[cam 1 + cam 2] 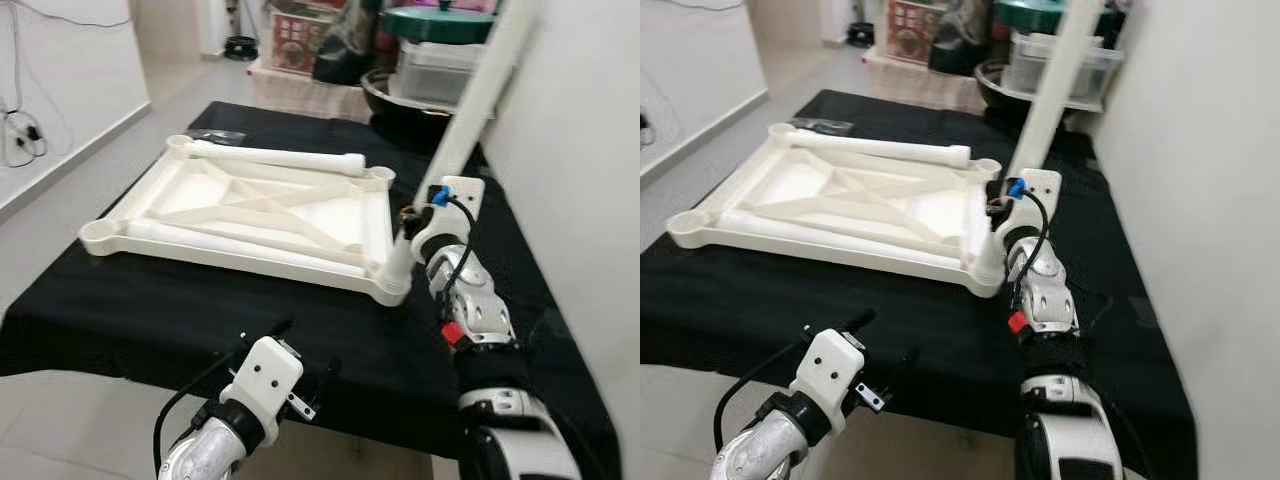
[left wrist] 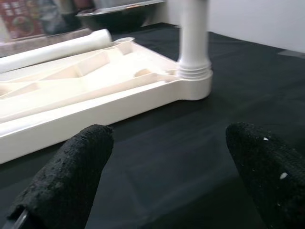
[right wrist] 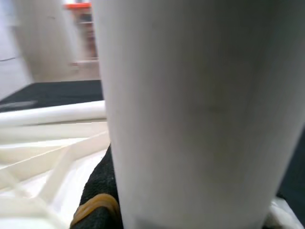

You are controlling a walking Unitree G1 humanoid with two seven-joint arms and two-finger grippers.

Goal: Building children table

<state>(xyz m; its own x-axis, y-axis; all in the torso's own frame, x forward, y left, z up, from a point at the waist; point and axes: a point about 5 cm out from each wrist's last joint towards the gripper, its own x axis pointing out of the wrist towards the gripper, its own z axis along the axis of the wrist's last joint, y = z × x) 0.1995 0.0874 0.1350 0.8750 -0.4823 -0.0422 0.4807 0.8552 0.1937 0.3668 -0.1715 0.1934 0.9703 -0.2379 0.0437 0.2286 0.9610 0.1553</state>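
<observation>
- The white plastic table top [image 1: 260, 210] lies upside down on the black-covered tabletop [image 1: 120, 310], ribs facing up, a round socket at each corner.
- One white leg [image 1: 470, 120] stands in the socket at the panel's near right corner, close to the right edge of the tabletop; it leans a little rather than standing true.
- The right gripper [image 1: 418, 222] is clamped on this leg low down, just above the socket; in the right wrist view the tube sits hard against the camera.
- Two more legs [image 1: 275, 155] lie loose inside the panel, one along its far rim and one along its near rim.
- The left gripper [image 2: 167, 176] hovers over the near edge of the tabletop, fingers [image 2: 71, 171] spread wide and holding nothing.
- To seat the leg well, my judgement is to straighten it upright first, then press or twist squarely down; forcing it while tilted may jam it or slide the panel.
- The free left gripper could brace the near rim.
</observation>
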